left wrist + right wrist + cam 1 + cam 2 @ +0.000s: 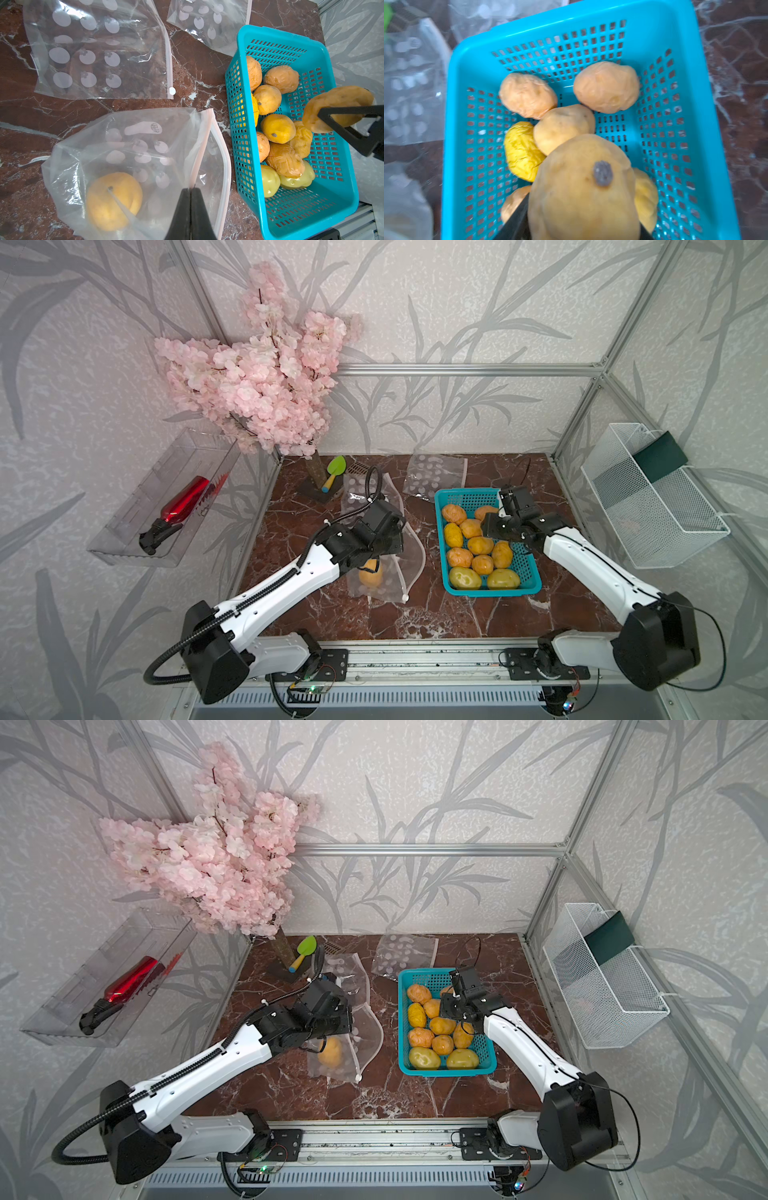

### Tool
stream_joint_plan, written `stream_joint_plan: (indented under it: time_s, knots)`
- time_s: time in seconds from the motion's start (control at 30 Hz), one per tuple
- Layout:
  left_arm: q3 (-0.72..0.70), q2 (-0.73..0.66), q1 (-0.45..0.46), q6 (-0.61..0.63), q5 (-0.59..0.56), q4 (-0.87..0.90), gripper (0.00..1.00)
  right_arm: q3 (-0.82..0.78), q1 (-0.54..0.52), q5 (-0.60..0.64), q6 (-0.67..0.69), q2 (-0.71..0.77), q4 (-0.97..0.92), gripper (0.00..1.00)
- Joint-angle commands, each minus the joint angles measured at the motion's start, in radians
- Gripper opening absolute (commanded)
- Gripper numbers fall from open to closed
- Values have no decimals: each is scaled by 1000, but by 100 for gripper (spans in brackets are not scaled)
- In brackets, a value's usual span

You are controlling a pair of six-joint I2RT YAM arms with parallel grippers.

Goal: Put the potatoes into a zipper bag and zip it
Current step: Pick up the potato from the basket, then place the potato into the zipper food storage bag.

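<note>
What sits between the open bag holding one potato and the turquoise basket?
Nothing: only a narrow strip of bare marble table separates the open bag from the basket, as both top views show.

You have: pink artificial blossom branch (257, 377), back left corner; green plastic toy trowel (336, 466) beside its trunk; red spray bottle (185, 499) lying in clear plastic wall tray (124, 526), left; white wire-mesh basket (648, 506), right wall.
</note>
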State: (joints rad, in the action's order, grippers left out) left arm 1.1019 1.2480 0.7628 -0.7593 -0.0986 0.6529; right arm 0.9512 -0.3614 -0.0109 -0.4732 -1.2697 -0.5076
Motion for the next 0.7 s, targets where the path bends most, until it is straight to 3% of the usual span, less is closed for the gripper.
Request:
stream_joint_plan:
  time_s: [0.0,0.1,0.43,0.67]
  knots:
    - [6,-21,-8,12,17,-22,0,-72,-48,-214,-37,85,158,40]
    - [1,-22,-10,15,24,-32,0,-130,-123,-315,-71,123,292,40]
    - [-1,-45,-16,18,11,-27,0,-173,-398,-405,-67,45,585,40]
    - [-5,-62,-20,29,14,-34,0,-112,-436,-403,-61,-116,584,40]
